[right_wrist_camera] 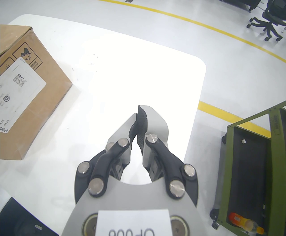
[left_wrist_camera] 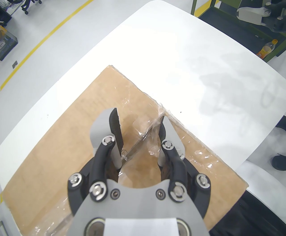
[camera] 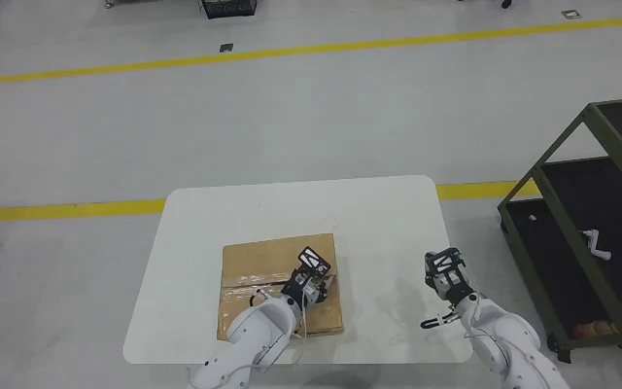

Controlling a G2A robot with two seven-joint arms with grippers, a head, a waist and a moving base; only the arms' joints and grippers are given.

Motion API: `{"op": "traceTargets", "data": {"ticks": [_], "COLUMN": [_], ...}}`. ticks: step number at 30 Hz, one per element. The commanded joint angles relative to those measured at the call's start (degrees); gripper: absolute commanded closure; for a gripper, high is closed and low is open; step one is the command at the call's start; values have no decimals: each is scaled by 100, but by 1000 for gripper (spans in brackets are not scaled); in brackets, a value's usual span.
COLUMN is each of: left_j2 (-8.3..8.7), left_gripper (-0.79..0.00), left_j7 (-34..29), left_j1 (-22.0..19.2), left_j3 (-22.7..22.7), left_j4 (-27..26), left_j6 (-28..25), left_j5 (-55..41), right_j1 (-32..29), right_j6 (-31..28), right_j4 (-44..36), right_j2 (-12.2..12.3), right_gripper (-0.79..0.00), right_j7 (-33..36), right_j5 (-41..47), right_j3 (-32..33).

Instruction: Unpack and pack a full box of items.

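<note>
I hold the left gripper (left_wrist_camera: 138, 116) over the sealed cardboard box (left_wrist_camera: 67, 145) on the white table (camera: 389, 214), jaws apart astride its clear tape seam (left_wrist_camera: 146, 131), evidently to break the seal. The right gripper (right_wrist_camera: 139, 118) hangs well aside, jaws together, keeping the workspace free.

- The left gripper (left_wrist_camera: 138, 116) hangs over the top of a cardboard box (left_wrist_camera: 67, 145), its fingers (left_wrist_camera: 116, 129) spread apart with nothing between them.
- Clear packing tape (left_wrist_camera: 146, 131) runs along the box's top seam, between the two fingers, and is wrinkled where it wraps over the box's edge.
- The box sits on a white table (left_wrist_camera: 178, 67) with rounded corners.
- Beyond the table stands a green cart (left_wrist_camera: 223, 13), with an orange drink bottle (left_wrist_camera: 266, 49) on its shelf.
- A yellow line (left_wrist_camera: 44, 38) crosses the grey floor.
</note>
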Motion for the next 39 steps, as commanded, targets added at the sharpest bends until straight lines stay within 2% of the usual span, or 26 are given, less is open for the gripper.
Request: {"op": "traceTargets", "data": {"ticks": [1,3,6,7,9,11,20,27,33,37,38,39], "left_j2": [-3,-6,-12,-13,-15,-14,25,111,208,275,293,307], "left_gripper": [-332,-305,-175,-163,-40,0,0,0,0,-62,-9,0], "left_j7": [-5,-12,-20,-26,-37,-45,-33,2,44,65,66,73], "left_j1": [10,18,31,36,52,66,211,426,761,1010,1065,1125], "left_j3": [-10,-16,-27,-30,-37,-60,-337,-722,-1137,-1474,-1573,-1661], "left_j4": [-10,-16,-31,-35,-57,-81,-209,-572,-952,-1224,-1295,-1365], "left_j6": [4,-1,-8,-11,-14,-1,84,-15,53,-13,-24,-36], "left_j5": [15,35,48,61,76,111,263,526,1037,1229,1305,1333], "right_j1": [-13,-22,-34,-38,-44,-48,-61,-55,-9,29,47,62], "right_j6": [-1,5,-2,-6,-23,-36,-181,-802,-1144,-1213,-1228,-1229], "right_j4": [3,0,-7,-10,-14,-18,-44,-158,-330,-405,-415,-411], "right_j2": [-2,-5,-9,-10,-12,-14,-27,-19,-24,-39,-43,-47], "right_gripper": [0,0,0,0,0,0,0,0,0,0,0,0], "right_j7": [-4,4,3,0,-5,-7,-27,-138,-202,-201,-201,-198], "right_j5": [-9,-8,-13,-10,-12,-18,122,732,780,698,666,644], "right_j3": [6,17,29,33,40,46,73,211,94,-71,-115,-148]}}
